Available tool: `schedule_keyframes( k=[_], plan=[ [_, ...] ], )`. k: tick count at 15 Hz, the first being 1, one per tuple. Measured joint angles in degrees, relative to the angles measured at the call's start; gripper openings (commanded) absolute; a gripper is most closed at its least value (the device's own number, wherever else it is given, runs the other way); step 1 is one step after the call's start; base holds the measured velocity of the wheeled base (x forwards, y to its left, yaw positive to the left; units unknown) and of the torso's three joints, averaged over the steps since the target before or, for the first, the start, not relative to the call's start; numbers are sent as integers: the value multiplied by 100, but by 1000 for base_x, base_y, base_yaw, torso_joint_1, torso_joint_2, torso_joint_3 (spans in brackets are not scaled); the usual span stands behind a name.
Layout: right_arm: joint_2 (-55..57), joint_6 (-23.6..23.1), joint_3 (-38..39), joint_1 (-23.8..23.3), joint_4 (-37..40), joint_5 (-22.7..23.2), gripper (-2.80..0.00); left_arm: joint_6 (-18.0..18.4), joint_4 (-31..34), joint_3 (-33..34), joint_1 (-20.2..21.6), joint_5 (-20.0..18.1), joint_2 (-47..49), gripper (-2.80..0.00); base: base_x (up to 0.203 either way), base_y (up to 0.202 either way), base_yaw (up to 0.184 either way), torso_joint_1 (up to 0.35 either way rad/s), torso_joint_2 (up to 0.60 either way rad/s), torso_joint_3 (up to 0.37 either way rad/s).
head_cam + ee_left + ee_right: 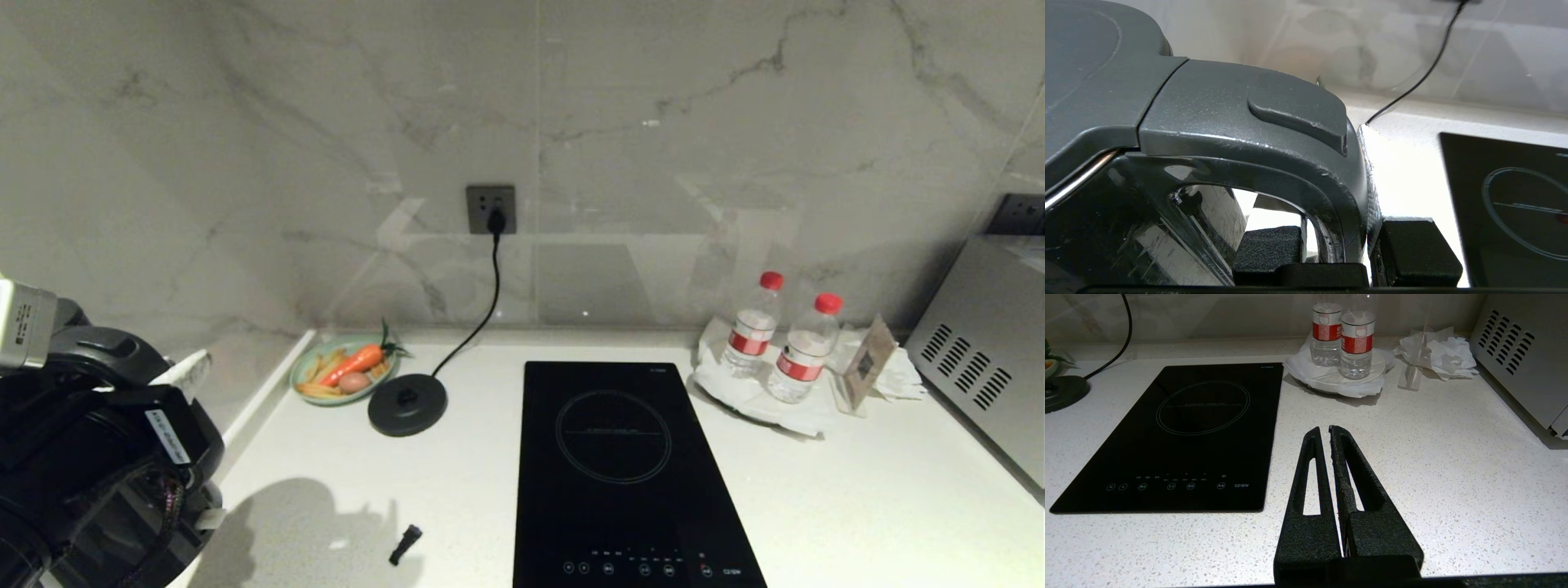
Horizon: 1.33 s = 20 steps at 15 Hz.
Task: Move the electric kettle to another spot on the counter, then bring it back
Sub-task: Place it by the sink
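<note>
Kettle (1208, 122) handle clamped in L gripper (1339, 249), off base disc (407, 403).

Desk (857, 498): white, fine grey speckle. Wall panels (653, 122): pale marble, grey veins. Electric kettle (1180, 122): glossy black body, matt dark grey lid and handle. Base disc (407, 403): black. Hob (624, 474): black, thin ring. Bottles (804, 347): clear, red caps, red-white labels. Plate (304, 371): green; carrot (353, 363) orange. Microwave (984, 343): silver.
</note>
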Motion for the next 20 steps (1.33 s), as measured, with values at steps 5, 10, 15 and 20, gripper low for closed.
schedule_keyframes(
  k=[5,10,15,20],
  plan=[
    [0,18,0,0,0,-5,-280,-37,6,32,34,-26,147,-280,0,0,0,0,0,0],
    [0,17,0,0,-1,-5,-280,-43,-13,6,43,-23,240,-280,0,0,0,0,0,0],
    [0,11,0,0,-1,-1,-280,-62,-45,-57,57,-26,367,-280,0,0,0,0,0,0],
    [0,7,0,0,1,2,-280,-65,-39,-71,117,-23,395,-280,2,-7,107,3,1,2]
  ],
)
